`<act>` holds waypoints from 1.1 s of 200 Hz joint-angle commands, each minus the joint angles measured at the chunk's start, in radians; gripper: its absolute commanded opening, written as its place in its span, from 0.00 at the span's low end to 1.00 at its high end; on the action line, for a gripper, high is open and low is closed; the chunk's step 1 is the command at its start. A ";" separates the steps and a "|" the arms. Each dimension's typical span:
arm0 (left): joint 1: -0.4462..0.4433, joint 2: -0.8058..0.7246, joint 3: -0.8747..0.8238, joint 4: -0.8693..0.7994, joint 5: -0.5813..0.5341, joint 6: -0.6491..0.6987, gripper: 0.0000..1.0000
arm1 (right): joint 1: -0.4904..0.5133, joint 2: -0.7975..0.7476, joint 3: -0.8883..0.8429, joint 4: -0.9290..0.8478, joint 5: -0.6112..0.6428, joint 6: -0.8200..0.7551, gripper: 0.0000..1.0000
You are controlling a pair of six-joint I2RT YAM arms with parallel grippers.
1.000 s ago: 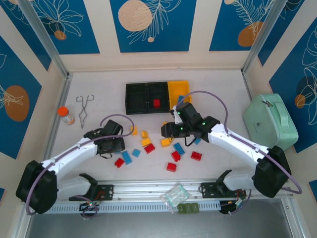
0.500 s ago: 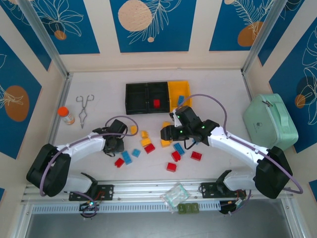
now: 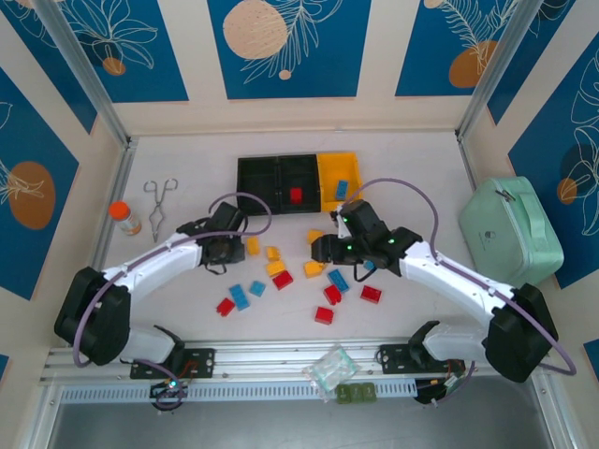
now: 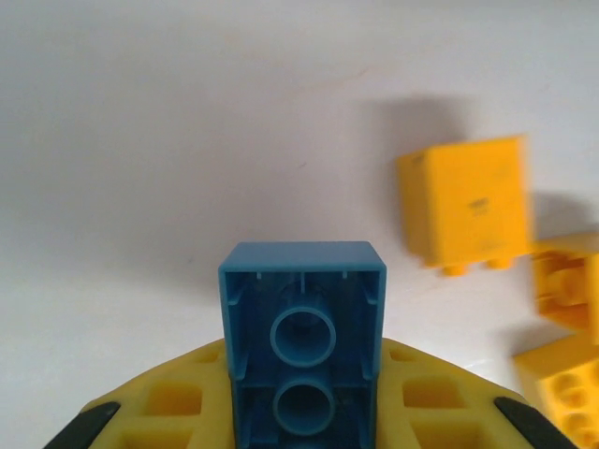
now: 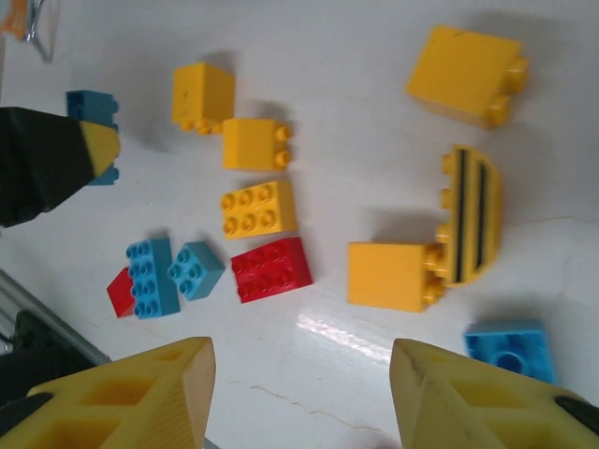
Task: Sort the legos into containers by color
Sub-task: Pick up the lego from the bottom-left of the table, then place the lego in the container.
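Bricks (image 5: 257, 208) are light, hard and slippery, so I pinch the flat sides. Left gripper (image 3: 227, 248) is clamped on one blue brick (image 4: 301, 318), just left of the loose ones. Three bins (image 3: 256, 185) sit far — two black, one yellow. Right gripper (image 5: 301, 374) gapes over the loose bricks, holding nothing.

Overhead plus close downward wrists; shared legos (image 3: 282, 279)
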 commanded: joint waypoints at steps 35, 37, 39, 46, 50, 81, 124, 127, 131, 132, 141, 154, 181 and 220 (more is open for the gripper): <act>-0.111 0.217 0.304 -0.014 0.059 0.051 0.17 | -0.152 -0.202 -0.125 -0.094 0.034 0.075 0.53; -0.115 0.228 0.318 -0.014 0.060 0.051 0.16 | -0.160 -0.209 -0.130 -0.096 0.032 0.077 0.53; -0.117 0.238 0.330 -0.016 0.062 0.053 0.16 | -0.167 -0.216 -0.135 -0.098 0.030 0.079 0.53; -0.132 0.275 0.379 -0.020 0.068 0.057 0.16 | -0.192 -0.242 -0.153 -0.104 0.024 0.085 0.53; -0.140 0.296 0.406 -0.022 0.071 0.062 0.16 | -0.205 -0.256 -0.160 -0.107 0.018 0.090 0.53; -0.182 0.464 0.615 -0.039 0.090 0.079 0.16 | -0.273 -0.340 -0.223 -0.125 -0.005 0.111 0.53; -0.206 0.680 0.933 -0.095 0.111 0.107 0.15 | -0.290 -0.379 -0.268 -0.126 -0.015 0.131 0.53; -0.205 0.694 0.954 -0.099 0.111 0.109 0.15 | -0.289 -0.379 -0.270 -0.127 -0.015 0.131 0.53; -0.205 0.711 0.983 -0.103 0.111 0.115 0.15 | -0.291 -0.379 -0.272 -0.126 -0.013 0.132 0.53; -0.206 0.716 0.991 -0.104 0.112 0.115 0.15 | -0.291 -0.379 -0.273 -0.126 -0.014 0.132 0.53; -0.207 0.758 1.053 -0.112 0.117 0.123 0.15 | -0.291 -0.379 -0.276 -0.126 -0.015 0.133 0.53; -0.207 0.818 1.147 -0.137 0.119 0.134 0.15 | -0.293 -0.379 -0.282 -0.123 -0.014 0.136 0.53; -0.207 0.953 1.348 -0.186 0.127 0.161 0.15 | -0.295 -0.377 -0.291 -0.115 -0.016 0.143 0.53; -0.208 1.111 1.609 -0.220 0.133 0.205 0.18 | -0.297 -0.386 -0.298 -0.128 -0.015 0.151 0.53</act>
